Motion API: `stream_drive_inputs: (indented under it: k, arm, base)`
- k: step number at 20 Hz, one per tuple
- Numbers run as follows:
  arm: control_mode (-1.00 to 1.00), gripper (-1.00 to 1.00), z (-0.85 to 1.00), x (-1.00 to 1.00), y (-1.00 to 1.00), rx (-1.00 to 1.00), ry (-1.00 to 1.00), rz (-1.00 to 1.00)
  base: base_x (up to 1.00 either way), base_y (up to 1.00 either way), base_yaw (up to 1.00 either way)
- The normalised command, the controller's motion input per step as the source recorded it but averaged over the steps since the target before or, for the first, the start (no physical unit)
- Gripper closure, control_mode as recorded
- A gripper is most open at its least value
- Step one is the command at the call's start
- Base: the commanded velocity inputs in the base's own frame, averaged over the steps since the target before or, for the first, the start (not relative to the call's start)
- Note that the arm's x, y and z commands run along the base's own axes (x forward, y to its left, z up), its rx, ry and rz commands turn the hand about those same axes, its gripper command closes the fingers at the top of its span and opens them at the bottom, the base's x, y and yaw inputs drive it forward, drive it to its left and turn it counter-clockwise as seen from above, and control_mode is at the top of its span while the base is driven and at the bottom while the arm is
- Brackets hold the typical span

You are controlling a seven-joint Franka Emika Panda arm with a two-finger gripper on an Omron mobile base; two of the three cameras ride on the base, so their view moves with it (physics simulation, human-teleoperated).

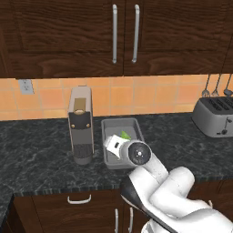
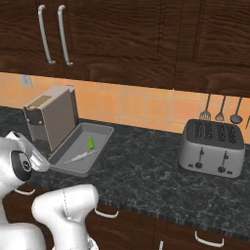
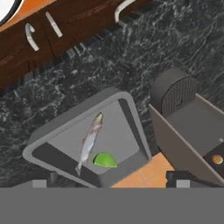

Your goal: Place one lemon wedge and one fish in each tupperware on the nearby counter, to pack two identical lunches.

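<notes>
The fish (image 3: 89, 142) lies along the middle of the grey tray (image 3: 65, 127) on the table (image 3: 175, 48), with the green wedge (image 3: 105, 160) just beside it at about four o'clock in my hand view. I cannot tell how wide my fingers stand. I judge I should descend centred over one item, clear of the coffee machine (image 3: 183, 118) at three o'clock.
</notes>
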Motion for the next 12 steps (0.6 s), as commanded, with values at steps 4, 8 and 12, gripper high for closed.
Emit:
stream_drive_inputs:
  k: [4, 8, 12]
  arm:
    - [-1.00, -1.00, 0.54, -0.37, 0.42, -0.11, -0.16, 0.02]
    - [-1.00, -1.00, 0.01, -0.22, 0.06, -0.02, -0.06, 0.01]
    - [-1.00, -1.00, 0.00, -0.24, -0.24, 0.01, -0.01, 0.00]
  base:
    - [0.00, 0.00, 0.00]
    - [0.00, 0.00, 0.00]
    - [0.00, 0.00, 0.00]
